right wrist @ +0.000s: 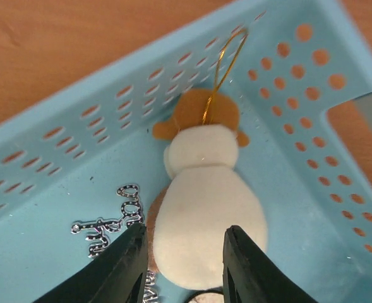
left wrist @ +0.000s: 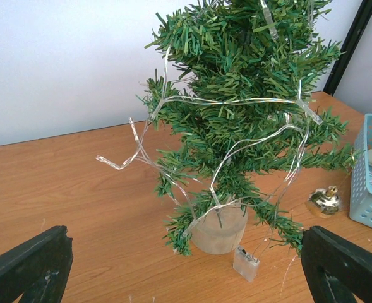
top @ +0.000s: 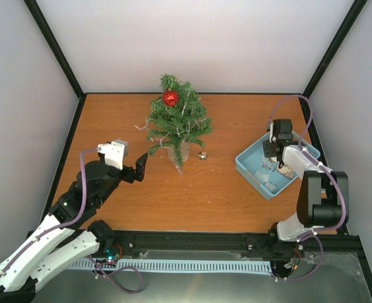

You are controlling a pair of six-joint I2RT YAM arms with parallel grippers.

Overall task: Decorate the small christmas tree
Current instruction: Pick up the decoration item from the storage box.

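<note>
The tree (top: 178,123) is standing upright toward the back of the table (top: 223,189), about midway across, on its pale base. A red bauble (top: 170,98) is hanging near its top, and a thin wire (left wrist: 236,101) is looping round the branches, one end sticking out to the tree's left. From the left wrist, a small clear box (left wrist: 246,263) is sitting just in front of the base. A gold bell (left wrist: 324,201) is lying on the wood between the tree and the basket (top: 252,169).

The left claw (left wrist: 186,271) is hanging wide, holding nothing. It is pointing at the tree from the near left and staying clear of the branches, with both fingers (left wrist: 28,268) framing the base in its own camera.

Over on the right, the right claw (right wrist: 182,271) is hovering inside the blue basket, right over a snowman (right wrist: 204,208). Its jaws are standing narrowly apart, narrower than the snowman's white body, and the tips are overlapping the lower body's edges. Whether they are touching it I cannot tell. The snowman is lying flat on the basket floor, its brown hat and gold loop (right wrist: 227,60) pointing at the basket wall. A silver script ornament (right wrist: 113,224) is lying just beside it.
</note>
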